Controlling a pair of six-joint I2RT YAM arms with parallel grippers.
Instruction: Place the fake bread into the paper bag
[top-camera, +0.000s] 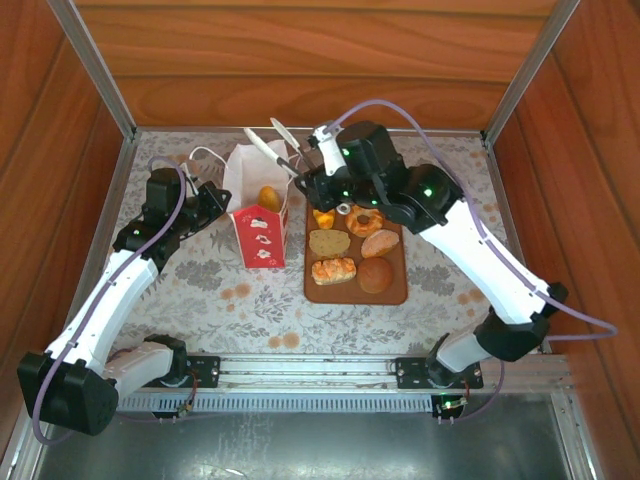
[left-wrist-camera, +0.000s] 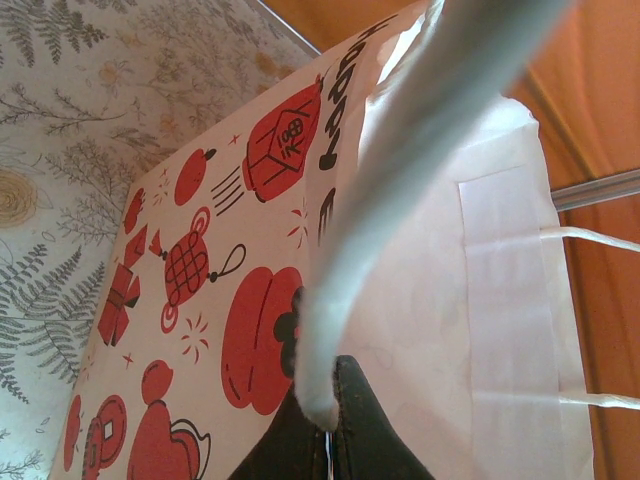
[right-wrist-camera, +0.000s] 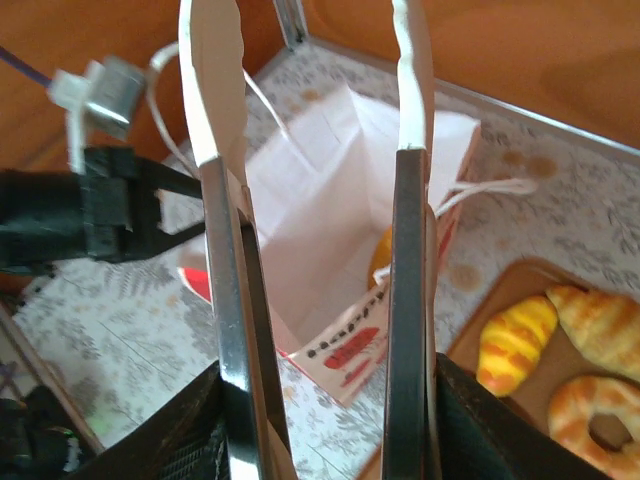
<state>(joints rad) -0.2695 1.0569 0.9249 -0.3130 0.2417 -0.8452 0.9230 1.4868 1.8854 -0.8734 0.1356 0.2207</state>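
With your left tool (top-camera: 222, 196) pinched shut on the rim of the paper bag (top-camera: 262, 232), one pastry (top-camera: 269, 197) inside, your right tool (top-camera: 259, 126) hangs moderately wide and empty over the bag mouth, so the next move is to reach to the tray (top-camera: 396, 291) and grip the croissant (top-camera: 324, 217)

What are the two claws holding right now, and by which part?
The left claw pinches the paper bag by its top rim; the right claw is open, holding nothing.
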